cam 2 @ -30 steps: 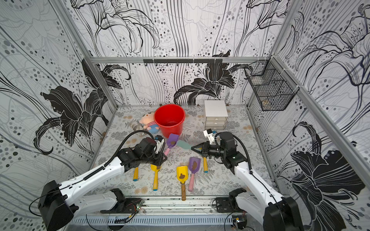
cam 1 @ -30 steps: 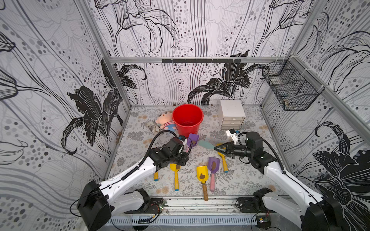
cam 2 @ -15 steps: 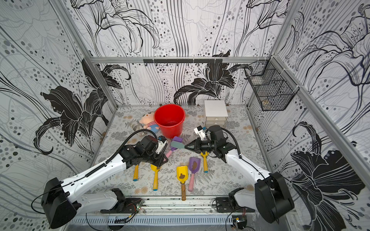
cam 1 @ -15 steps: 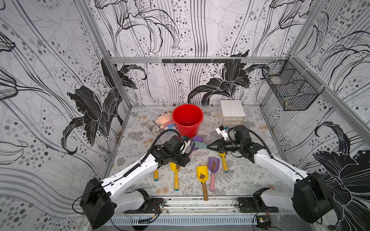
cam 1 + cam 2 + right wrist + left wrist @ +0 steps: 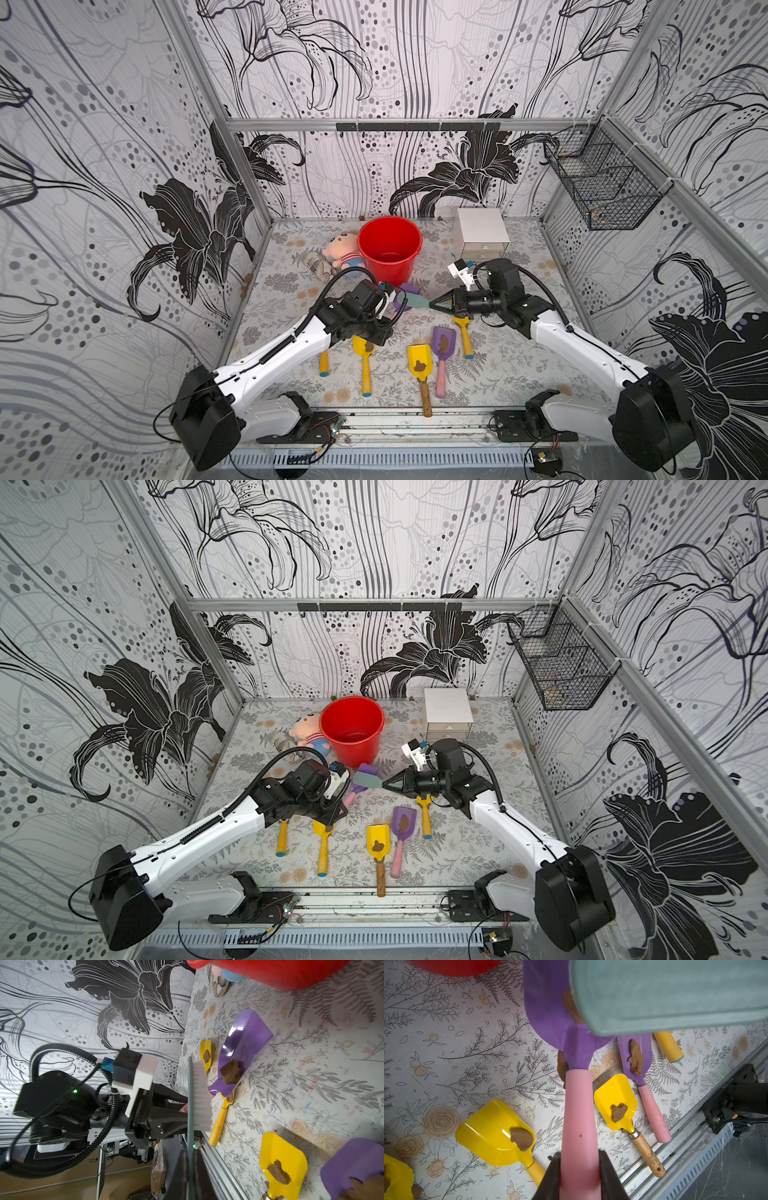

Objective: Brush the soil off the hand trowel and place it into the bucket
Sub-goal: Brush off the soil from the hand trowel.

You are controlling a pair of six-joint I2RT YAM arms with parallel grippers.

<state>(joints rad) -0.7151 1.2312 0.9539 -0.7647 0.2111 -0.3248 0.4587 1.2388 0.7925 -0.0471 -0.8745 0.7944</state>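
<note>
Since a second ago my right gripper (image 5: 434,302), pinching the brush (image 5: 417,300), has swung in over the trowel (image 5: 550,1001) my left gripper (image 5: 580,1167) clamps by its handle; soil (image 5: 230,1073) sits on its blade, near the bucket (image 5: 390,249).

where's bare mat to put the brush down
Bare mat: back right corner beside the white drawer box; left strip between wall and plush toy; front right between the lying pink-handled trowel and the right arm. Crowded: front middle, among the trowels.
</note>
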